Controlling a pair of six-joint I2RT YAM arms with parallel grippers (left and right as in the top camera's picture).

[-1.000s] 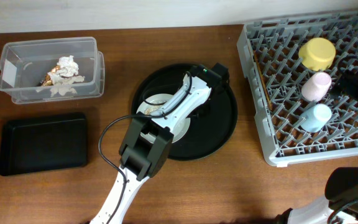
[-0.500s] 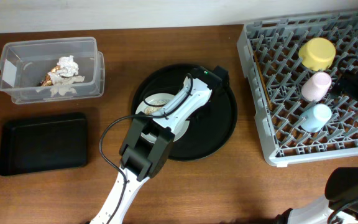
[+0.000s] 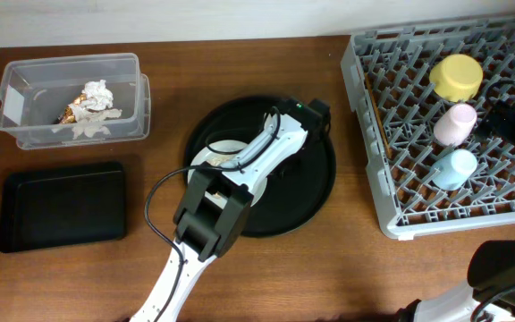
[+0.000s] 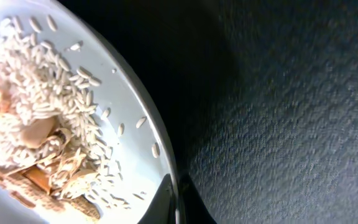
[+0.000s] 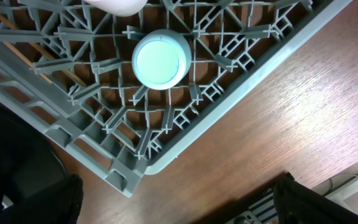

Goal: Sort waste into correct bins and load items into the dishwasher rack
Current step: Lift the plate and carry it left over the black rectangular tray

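The pale grey plate (image 3: 224,148) lies in the round black tray (image 3: 316,183), with rice and beige-brown food scraps (image 4: 39,134) on it. My left gripper (image 4: 176,200) is shut on the plate's rim (image 4: 160,149); in the overhead view my arm hides it. The grey rack (image 3: 401,215) holds the yellow bowl (image 3: 457,76), pink cup (image 3: 455,123) and light-blue cup (image 3: 455,167), all upside down. Thin wooden chopsticks (image 5: 39,53) lie in the rack. My right gripper (image 3: 510,121) hangs open and empty over the rack's right side, above the blue cup (image 5: 160,59).
The clear tub (image 3: 25,134) at the back left holds the white napkin (image 3: 97,91), the gold-brown wrapper (image 3: 68,114) and scraps. The shallow black rectangular tray (image 3: 61,206) sits in front of it. The rack's corner (image 5: 135,177) meets bare wood.
The round black tray and the plate have shifted slightly to the left with my left gripper. The right arm has not moved.
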